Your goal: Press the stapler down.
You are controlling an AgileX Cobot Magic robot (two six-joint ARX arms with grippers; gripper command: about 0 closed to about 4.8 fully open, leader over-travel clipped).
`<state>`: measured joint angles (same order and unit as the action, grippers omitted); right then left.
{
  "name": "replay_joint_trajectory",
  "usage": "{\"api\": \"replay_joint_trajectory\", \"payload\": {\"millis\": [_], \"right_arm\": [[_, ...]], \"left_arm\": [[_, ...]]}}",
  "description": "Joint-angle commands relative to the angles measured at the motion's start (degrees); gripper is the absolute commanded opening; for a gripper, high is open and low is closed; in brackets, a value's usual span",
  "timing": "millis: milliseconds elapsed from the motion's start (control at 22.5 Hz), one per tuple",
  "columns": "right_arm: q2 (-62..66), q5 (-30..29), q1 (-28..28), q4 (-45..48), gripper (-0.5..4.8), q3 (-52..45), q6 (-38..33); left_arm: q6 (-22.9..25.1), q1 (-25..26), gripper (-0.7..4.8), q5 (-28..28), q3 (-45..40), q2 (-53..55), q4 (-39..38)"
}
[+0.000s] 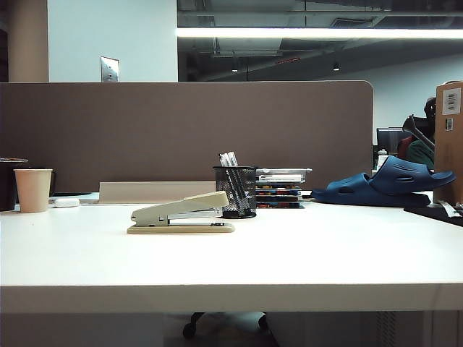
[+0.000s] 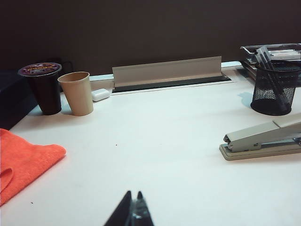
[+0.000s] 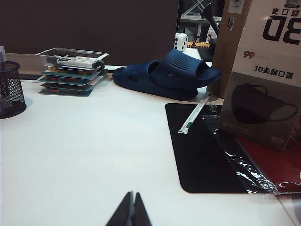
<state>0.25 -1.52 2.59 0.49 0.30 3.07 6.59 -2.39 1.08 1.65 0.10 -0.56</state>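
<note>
Seemingly we are hovering both left gripper (image 2: pixel 133 208) and right gripper (image 3: pixel 131 207), fingers closed and empty, off the stapler (image 1: pixel 181 214), risking an off-centre press skidding it across the tabletop (image 1: pixel 304 253).

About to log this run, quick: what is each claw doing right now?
Left claw: shut, empty, above the table, short of the stapler.
Right claw: shut, empty, above the bare table.

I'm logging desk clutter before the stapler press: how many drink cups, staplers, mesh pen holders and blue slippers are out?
Drink cups: 2, tan paper cup and dark lidded cup
Beige-grey desk stapler: 1
Black mesh pen holder: 1
Blue slippers: 2
Total: 6
</note>
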Motion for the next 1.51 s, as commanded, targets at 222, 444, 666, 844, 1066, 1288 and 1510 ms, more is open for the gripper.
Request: {"api": "replay_joint_trajectory", "payload": {"millis": [222,444,666,844,1066,1288,1510], "right_arm": [[-0.3,0.1,0.0,0.7,-0.09,-0.3,0.2],[-0.3,0.1,0.0,0.7,-0.09,-0.3,0.1],[-0.3,0.1,-0.1,0.7,-0.09,-0.3,0.2],[-0.3,-0.1,-0.1,0.9,-0.09,-0.3,0.1],[-0.3,-0.1,-0.1,0.8,-0.09,-0.3,0.1],[-0.3,-0.6,-0.1,0.8,-0.09,-0.1,-0.5],[-0.3,-1.2,-0.1,0.5,-0.09,0.2,-0.7]], "left_arm": [[-0.2,0.0,-0.05,0.2,0.3,0.0,1.0],[-0.2,0.0,-0.05,0.2,0.3,0.0,1.1],[-0.2,0.0,-0.06,0.2,0.3,0.0,1.1],[-0.2,0.0,-0.06,1.4,0.3,0.0,1.0],[-0.1,0.0,-0.06,10.7,0.3,0.0,-0.5],[-0.2,0.0,-0.06,16.9,0.3,0.0,-4.7],[-0.2,0.0,-0.06,23.2,0.3,0.0,-9.3]]}}
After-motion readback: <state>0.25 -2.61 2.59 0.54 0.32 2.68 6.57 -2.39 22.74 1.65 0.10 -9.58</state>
